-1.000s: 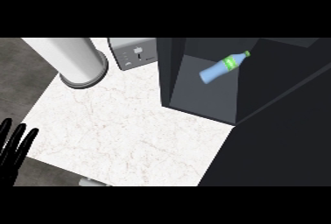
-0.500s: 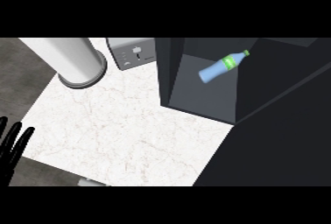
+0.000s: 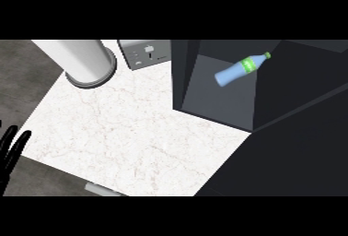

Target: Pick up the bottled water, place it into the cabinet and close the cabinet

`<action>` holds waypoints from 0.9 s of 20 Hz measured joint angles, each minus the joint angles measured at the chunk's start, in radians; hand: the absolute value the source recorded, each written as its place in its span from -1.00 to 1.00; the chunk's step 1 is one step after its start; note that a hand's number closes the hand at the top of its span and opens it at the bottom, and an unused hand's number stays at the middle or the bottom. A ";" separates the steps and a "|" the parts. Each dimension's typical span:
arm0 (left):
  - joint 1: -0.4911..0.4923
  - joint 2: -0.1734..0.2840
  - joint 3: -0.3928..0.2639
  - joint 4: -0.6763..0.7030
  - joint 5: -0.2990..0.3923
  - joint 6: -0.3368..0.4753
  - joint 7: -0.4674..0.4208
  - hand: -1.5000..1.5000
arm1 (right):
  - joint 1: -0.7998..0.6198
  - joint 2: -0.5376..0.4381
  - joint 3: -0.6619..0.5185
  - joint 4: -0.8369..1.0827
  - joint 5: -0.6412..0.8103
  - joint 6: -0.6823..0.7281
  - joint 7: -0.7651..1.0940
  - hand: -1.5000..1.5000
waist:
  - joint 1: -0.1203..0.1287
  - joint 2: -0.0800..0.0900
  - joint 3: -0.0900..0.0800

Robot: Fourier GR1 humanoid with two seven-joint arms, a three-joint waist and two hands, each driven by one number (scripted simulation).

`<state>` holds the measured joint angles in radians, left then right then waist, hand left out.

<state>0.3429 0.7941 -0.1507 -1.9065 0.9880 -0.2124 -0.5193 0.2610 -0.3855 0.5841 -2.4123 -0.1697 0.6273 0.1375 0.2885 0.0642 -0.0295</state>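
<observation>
Inside the cabinet (image 3: 204, 78), the bottle (image 3: 239, 70) is lying tilted.
Closing is remaining; left robot hand (image 3: 12, 150) is resting released, left of the cabinet.

There was only one view, from the robot's head. It looked steeply down at the white counter (image 3: 129, 133), from high up and far enough to take in most of its top. The dark cabinet (image 3: 272, 115) filled the right side (its open front faced the camera). A grey floor (image 3: 20, 78) showed past the counter's left edge.
</observation>
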 measured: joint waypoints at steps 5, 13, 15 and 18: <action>-0.002 0.004 0.008 0.010 0.006 -0.013 -0.001 -1.00 | -0.031 0.041 0.004 0.049 -0.076 -0.023 0.039 1.00 | -0.004 0.001 0.001; -0.005 0.010 0.022 0.034 0.021 -0.024 0.006 -1.00 | -0.245 0.106 -0.051 0.173 -0.086 -0.062 0.184 1.00 | -0.021 -0.011 0.005; -0.008 0.009 0.022 0.040 0.023 -0.026 0.007 -1.00 | -0.313 0.125 -0.066 0.218 -0.084 -0.071 0.223 1.00 | -0.025 -0.013 0.006; -0.007 0.010 0.028 0.047 0.031 -0.029 0.010 -1.00 | -0.406 0.158 -0.071 0.281 -0.082 -0.083 0.281 1.00 | -0.029 -0.017 0.008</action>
<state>0.3362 0.8039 -0.1231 -1.8591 1.0194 -0.2409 -0.5088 -0.1446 -0.2275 0.5133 -2.1317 -0.2517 0.5442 0.4185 0.2596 0.0467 -0.0218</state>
